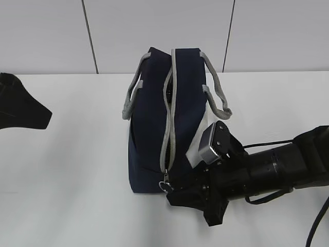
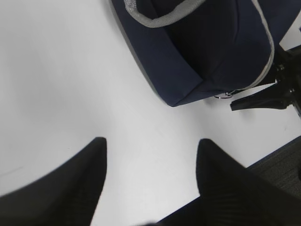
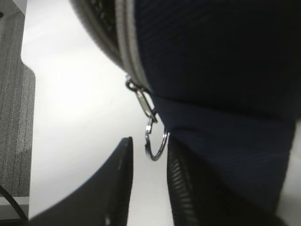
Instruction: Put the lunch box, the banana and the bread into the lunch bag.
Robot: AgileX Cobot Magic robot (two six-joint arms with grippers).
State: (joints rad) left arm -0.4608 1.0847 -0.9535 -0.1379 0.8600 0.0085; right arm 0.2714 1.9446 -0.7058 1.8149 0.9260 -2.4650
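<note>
The navy lunch bag stands upright mid-table, its grey zipper band running down the near end to a metal ring pull. My right gripper lies low at that end of the bag. In the right wrist view its jaws are open with a narrow gap, and the ring pull hangs between the tips against the right finger. My left gripper is open over bare table, well away from the lunch bag. The lunch box, the banana and the bread are out of view.
The white table ends at a grey panelled wall behind. The left arm shows as a dark shape at the far left edge. The table's near edge and dark floor lie close to the right arm. A black cable trails at the right.
</note>
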